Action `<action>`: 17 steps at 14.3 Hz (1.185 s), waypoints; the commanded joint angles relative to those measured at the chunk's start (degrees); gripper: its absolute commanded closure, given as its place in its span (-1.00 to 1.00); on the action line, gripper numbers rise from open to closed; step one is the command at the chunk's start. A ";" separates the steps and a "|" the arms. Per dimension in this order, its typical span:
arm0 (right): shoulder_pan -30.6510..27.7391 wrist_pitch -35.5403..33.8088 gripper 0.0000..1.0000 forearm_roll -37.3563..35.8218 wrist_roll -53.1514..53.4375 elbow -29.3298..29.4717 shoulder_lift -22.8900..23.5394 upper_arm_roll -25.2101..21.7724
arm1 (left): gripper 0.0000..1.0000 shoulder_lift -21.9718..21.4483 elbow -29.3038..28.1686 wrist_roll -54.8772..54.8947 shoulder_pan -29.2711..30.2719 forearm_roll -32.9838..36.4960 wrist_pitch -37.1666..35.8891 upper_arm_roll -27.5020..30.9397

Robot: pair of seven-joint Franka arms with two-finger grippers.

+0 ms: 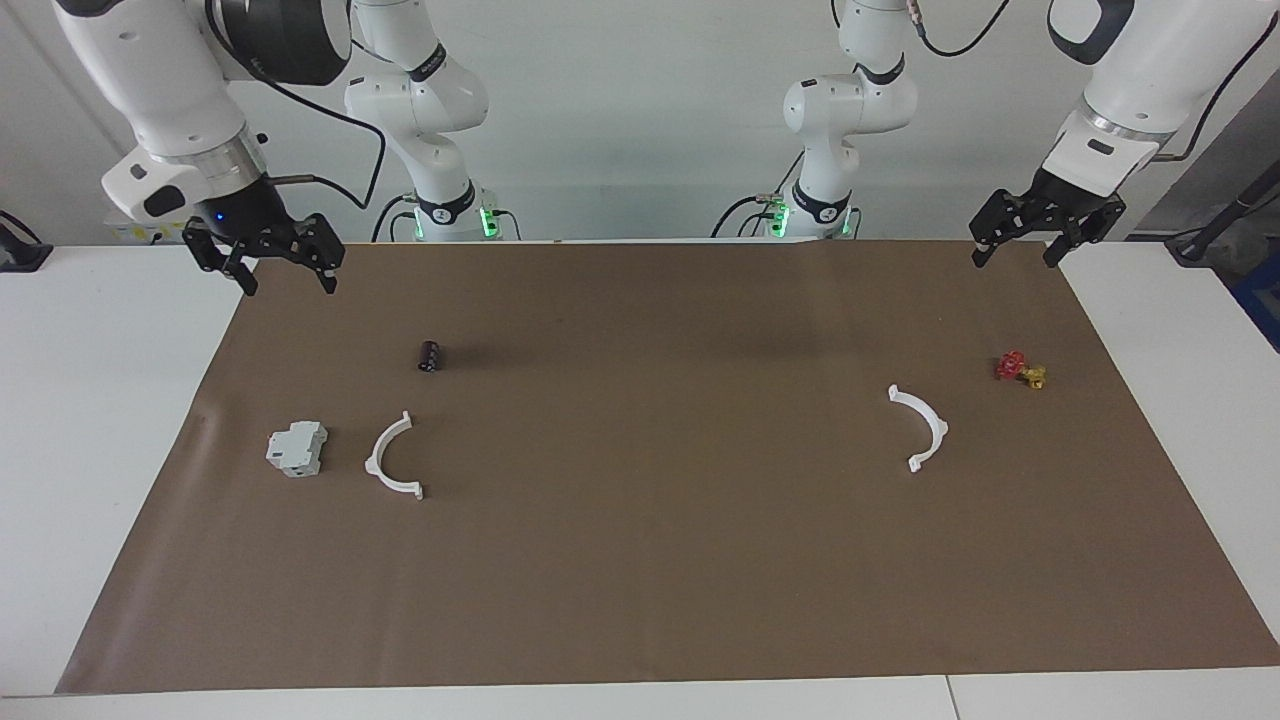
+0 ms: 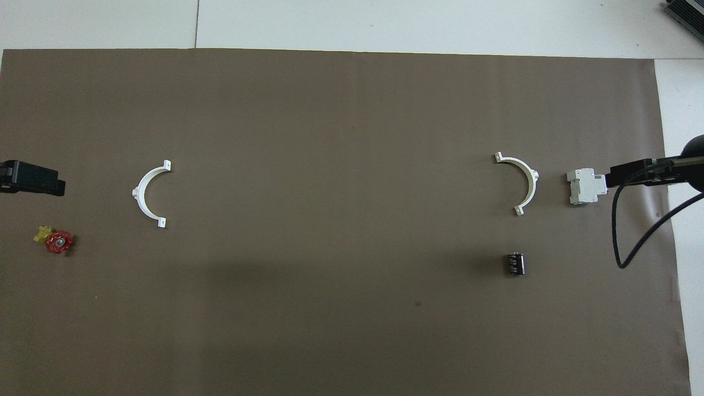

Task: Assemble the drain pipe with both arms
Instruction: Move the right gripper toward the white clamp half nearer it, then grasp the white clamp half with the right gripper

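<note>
The drain pipe lies as two separate white half-rings on the brown mat. One half-ring [image 1: 375, 455] [image 2: 533, 184] rests toward the right arm's end, beside a grey-white block. The other half-ring [image 1: 940, 428] [image 2: 138, 193] rests toward the left arm's end. My right gripper [image 1: 290, 285] [image 2: 632, 173] hangs open and empty over the mat's edge at its own end. My left gripper [image 1: 1013, 260] [image 2: 33, 181] hangs open and empty over the mat's edge at its end. Neither touches a half-ring.
A grey-white boxy block [image 1: 296, 448] [image 2: 586, 186] sits beside the first half-ring. A small black cylinder [image 1: 430, 355] [image 2: 515, 263] lies nearer to the robots than that half-ring. A red and yellow valve piece [image 1: 1020, 369] [image 2: 55, 240] lies near the left gripper. A black cable [image 2: 619, 236] loops below the right gripper.
</note>
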 commanded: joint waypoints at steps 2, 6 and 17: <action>-2.67 10.93 -1.00 2.58 -12.55 -1.67 9.03 0.36 | -1.00 -1.50 -1.35 -0.43 -0.44 1.03 -0.43 0.20; -2.06 22.53 -1.00 4.06 -19.34 -3.24 16.60 0.53 | -1.00 -1.50 -1.44 -0.17 -0.53 1.03 -0.34 0.20; -1.26 37.06 -0.99 8.20 -32.70 -13.71 22.59 1.85 | -1.00 -1.50 -1.53 0.10 -0.44 1.03 0.10 0.20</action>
